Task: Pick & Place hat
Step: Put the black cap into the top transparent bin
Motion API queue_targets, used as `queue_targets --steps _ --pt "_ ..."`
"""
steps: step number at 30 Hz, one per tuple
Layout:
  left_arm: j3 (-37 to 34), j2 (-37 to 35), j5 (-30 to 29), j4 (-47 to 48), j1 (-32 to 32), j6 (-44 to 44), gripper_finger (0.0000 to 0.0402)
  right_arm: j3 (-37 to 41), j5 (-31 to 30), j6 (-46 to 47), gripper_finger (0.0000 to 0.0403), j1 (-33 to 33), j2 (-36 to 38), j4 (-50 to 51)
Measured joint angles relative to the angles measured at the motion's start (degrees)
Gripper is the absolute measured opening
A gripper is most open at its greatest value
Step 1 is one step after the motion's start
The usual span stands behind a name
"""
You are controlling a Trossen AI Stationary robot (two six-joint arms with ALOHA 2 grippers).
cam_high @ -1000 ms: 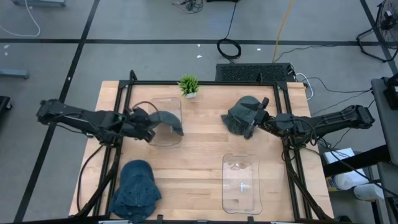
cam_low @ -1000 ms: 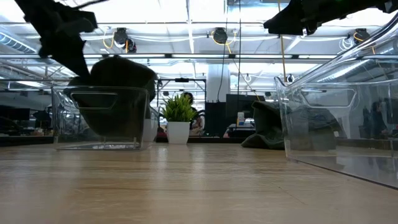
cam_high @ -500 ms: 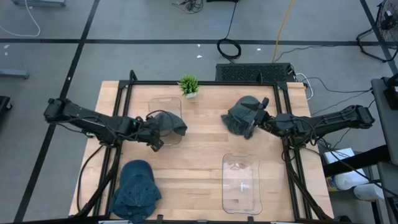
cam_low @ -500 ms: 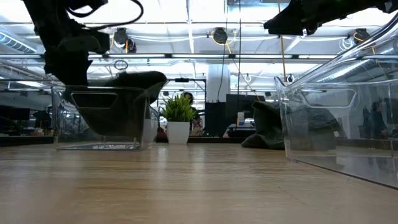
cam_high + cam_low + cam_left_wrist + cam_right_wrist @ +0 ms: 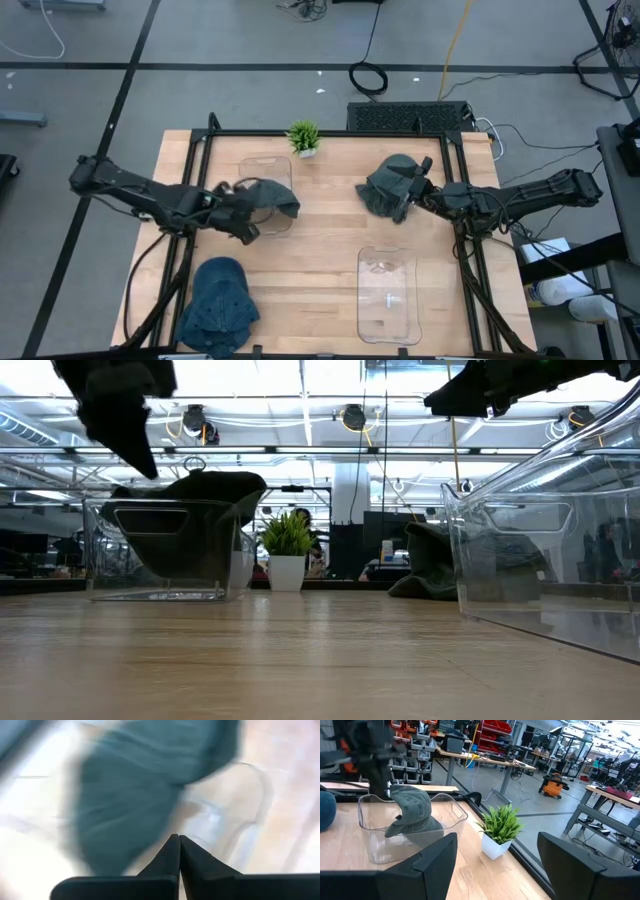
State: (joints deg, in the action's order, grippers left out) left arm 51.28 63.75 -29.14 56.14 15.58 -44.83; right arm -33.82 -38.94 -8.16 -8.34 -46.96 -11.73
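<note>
A dark grey-green hat (image 5: 272,197) lies in the clear bin (image 5: 262,168) at the far left; its crown is down in the bin (image 5: 190,530) and one edge (image 5: 238,485) rests over the rim. My left gripper (image 5: 178,845) is shut and empty. It hovers just above the bin's left side (image 5: 128,430), apart from the hat. My right gripper (image 5: 495,870) stands open and level at the far right, above a second dark hat (image 5: 388,187) that lies on the table.
A blue hat (image 5: 218,305) lies at the near left corner. A second clear bin (image 5: 388,293) stands near the front right. A small potted plant (image 5: 303,137) sits at the far edge. Bare wood lies between the two bins.
My left gripper has moved the dark hat a little toward the table's right and down in the bin. The gripper has then risen and drawn back a little toward the left. The hat has sunk a little and now rests in the bin.
</note>
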Motion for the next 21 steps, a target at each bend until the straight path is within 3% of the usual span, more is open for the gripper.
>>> queue_targets --steps 3,7,14,21 --pt "1.3 -1.8 -7.3 10.4 1.6 -9.5 0.0003 0.0 0.0 0.3 0.0263 0.0 0.0 0.0" --pt "-1.3 -2.3 -9.3 15.1 1.3 -18.3 0.0002 0.0 0.0 1.2 0.0263 0.0 0.0 0.0" --pt "-9.1 -1.2 -7.8 2.0 -1.6 -15.0 0.0003 0.0 0.0 1.4 0.0263 0.0 0.0 0.0" --pt "-10.1 -1.1 -3.5 -5.5 -2.2 -10.5 0.0004 0.0 0.0 1.4 0.0263 0.0 0.0 0.0"
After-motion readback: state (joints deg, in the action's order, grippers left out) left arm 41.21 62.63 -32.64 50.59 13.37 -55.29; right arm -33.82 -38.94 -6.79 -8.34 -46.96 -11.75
